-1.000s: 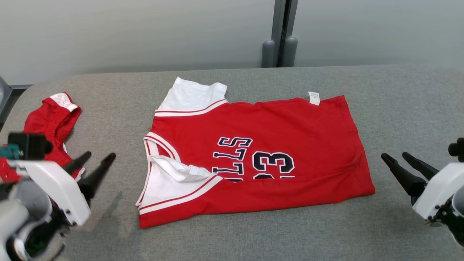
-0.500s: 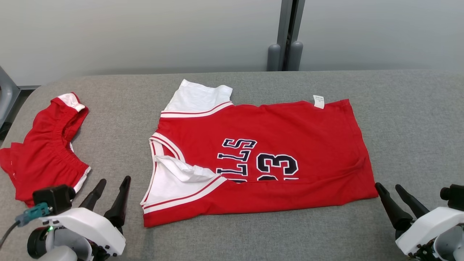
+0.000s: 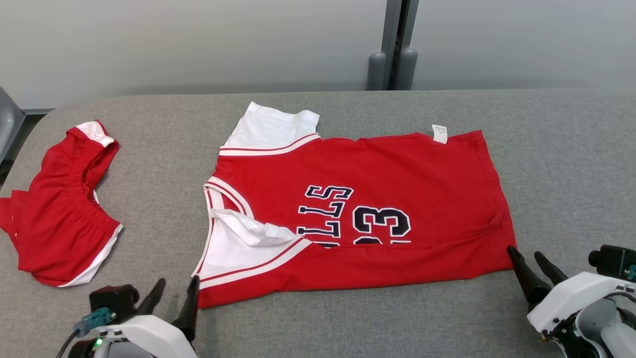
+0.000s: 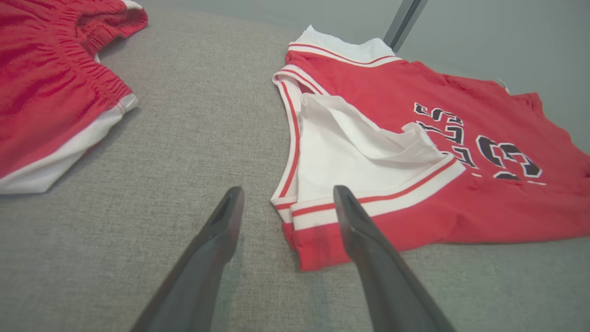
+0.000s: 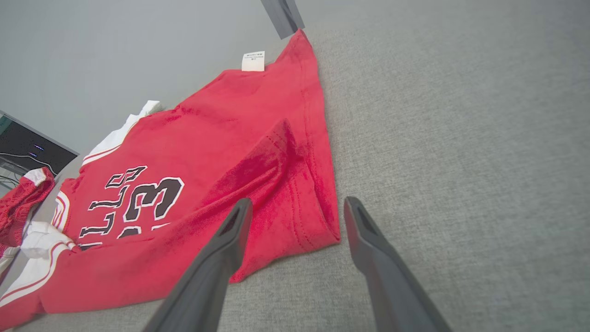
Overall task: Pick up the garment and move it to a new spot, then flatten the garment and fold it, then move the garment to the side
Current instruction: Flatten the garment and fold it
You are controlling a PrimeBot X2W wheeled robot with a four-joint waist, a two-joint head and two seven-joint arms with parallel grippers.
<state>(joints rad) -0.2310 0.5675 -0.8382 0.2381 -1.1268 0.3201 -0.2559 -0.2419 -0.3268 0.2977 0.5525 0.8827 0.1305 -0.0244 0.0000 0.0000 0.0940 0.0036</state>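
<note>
Grey cloth is seen over the whole bench, with bare room left along its near edge and at its right end.

At the near left, the left gripper is held spread wide and nothing is gripped. In the left wrist view the near left corner of the jersey is straddled by its fingers; contact cannot be told.

At the near right, the right gripper is likewise spread and empty. In its wrist view one finger is seen over the near right hem corner and the other over bare cloth.

The red jersey is laid flat at the middle of the bench, its near part folded over the lettering and its white label turned out at the far edge. Red shorts are left crumpled near the left end, well apart from it. A pale wall and a grey post are seen beyond the far edge.
</note>
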